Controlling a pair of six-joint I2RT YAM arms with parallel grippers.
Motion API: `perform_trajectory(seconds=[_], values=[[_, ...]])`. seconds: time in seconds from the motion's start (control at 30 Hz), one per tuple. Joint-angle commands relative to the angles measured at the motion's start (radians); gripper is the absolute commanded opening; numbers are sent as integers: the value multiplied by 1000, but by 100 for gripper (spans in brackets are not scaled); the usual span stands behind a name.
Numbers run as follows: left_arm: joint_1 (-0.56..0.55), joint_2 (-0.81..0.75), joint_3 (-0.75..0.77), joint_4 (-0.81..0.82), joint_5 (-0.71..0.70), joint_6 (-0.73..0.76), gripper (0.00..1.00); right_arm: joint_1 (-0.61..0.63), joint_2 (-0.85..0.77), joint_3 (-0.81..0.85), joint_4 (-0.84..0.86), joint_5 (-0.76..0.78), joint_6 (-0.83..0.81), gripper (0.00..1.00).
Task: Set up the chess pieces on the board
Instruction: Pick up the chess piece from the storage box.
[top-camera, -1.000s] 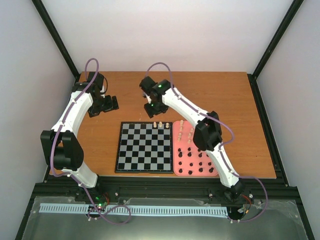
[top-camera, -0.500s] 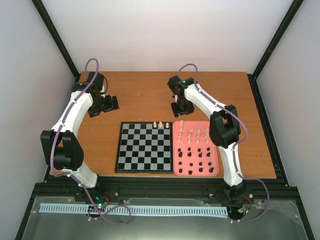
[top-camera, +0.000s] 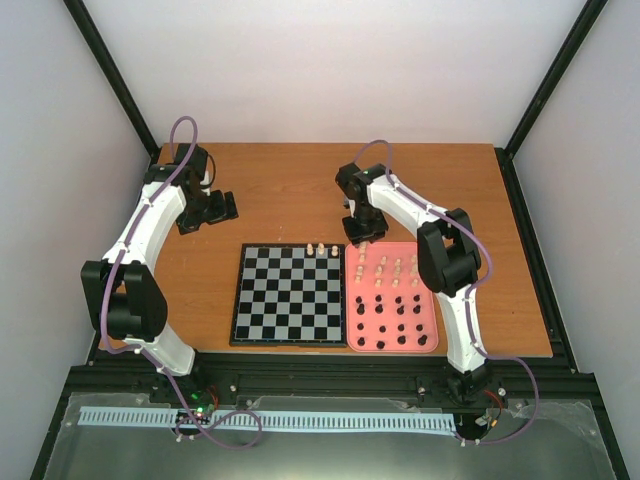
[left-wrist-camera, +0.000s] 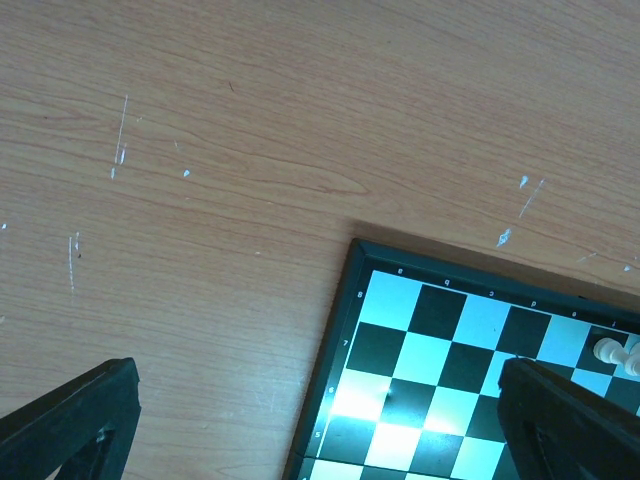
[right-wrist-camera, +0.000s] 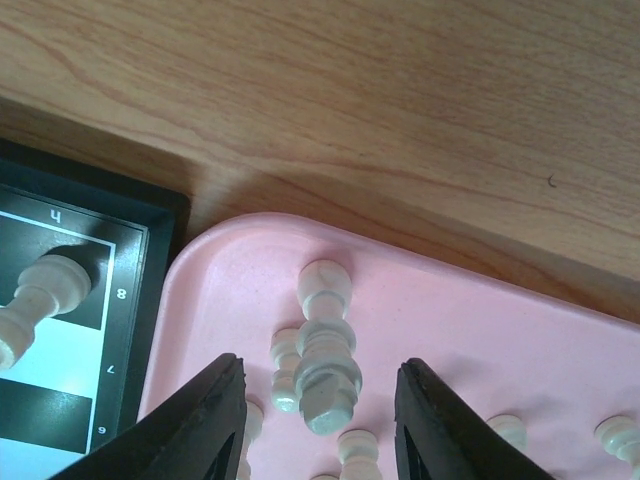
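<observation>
Hand of right arm (right-wrist-camera: 318, 365) partly open, astride cream piece (right-wrist-camera: 322, 340)

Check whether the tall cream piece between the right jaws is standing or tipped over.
Standing: the tall cream piece rises upright from the pink tray.
</observation>
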Motion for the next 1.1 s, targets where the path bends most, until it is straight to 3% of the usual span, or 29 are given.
perform_trajectory(seconds=[0.0,0.53,0.77,1.07], values=[[-1,3,23,5,1,-9,100,-4,-14,-21,13,-13,-11,42],[-3,3,25,0,-5,-6,100,-7,-3,-51,47,-6,1,29],[-1,-2,20,3,-4,-6,100,-8,-33,-34,24,26,11,4],[-2,-12,19,3,-2,-10,100,38,-63,193,-98,60,17,3]])
